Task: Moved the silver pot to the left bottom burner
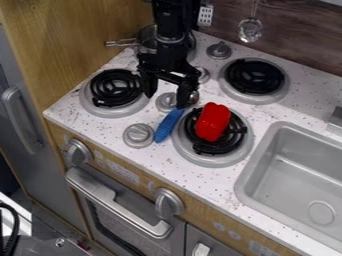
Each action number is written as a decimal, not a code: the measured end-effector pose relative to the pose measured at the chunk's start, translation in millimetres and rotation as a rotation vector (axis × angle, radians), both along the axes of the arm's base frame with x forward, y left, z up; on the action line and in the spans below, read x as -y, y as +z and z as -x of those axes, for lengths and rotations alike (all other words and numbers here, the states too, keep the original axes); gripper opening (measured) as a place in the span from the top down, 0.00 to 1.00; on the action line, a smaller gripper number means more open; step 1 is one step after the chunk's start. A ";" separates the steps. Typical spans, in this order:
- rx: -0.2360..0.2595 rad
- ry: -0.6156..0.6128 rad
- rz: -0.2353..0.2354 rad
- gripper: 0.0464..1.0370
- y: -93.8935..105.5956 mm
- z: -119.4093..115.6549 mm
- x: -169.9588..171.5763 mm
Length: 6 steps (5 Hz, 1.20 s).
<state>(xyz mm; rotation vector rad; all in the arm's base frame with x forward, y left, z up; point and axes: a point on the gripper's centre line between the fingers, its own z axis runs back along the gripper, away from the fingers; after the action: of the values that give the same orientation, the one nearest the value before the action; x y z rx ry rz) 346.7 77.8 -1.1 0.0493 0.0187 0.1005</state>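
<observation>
1. At far left I noted a grey door with an upright handle (21, 120), beside the wooden cabinet side.
2. Next came the stove front: a silver knob (79, 151) above the end of a slanting oven handle (117, 201), with a second knob (168, 202) further right.
3. The left bottom burner (115, 89), black coils in a silver ring, lay near the counter's left corner. A round counter knob (139, 135) sat to its lower right.
4. The silver pot (146, 40) stood at the rear left of the stovetop, its handle pointing left. My arm partly hid it; I could not tell what lay under it.
5. My pincer (166, 99) hung in front of the pot, just right of the left bottom burner. Its two fingers were spread apart and pointed down, gripping nothing.
6. A blue-handled utensil (168, 125) lay aslant between the two front burners, its upper end near one fingertip.
7. A red object (214, 121) rested on the right bottom burner (232, 143).
8. Behind, a slotted utensil (205, 16) and a ladle (250, 30) hung at the wall; the right rear burner (256, 76) lay below the ladle.
9. At far right I recorded the grey sink (259, 175).
</observation>
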 end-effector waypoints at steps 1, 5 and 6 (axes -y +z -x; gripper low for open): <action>-0.049 0.002 0.012 0.05 -16.3 7.7 1.9; 0.106 -0.106 0.079 0.05 -17.4 -53.1 -21.7; 0.224 -0.187 0.065 0.05 -10.8 -72.5 -29.0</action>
<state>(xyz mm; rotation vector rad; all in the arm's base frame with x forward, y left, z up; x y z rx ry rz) 419.2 106.8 -11.9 -0.0258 -0.2063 -0.0820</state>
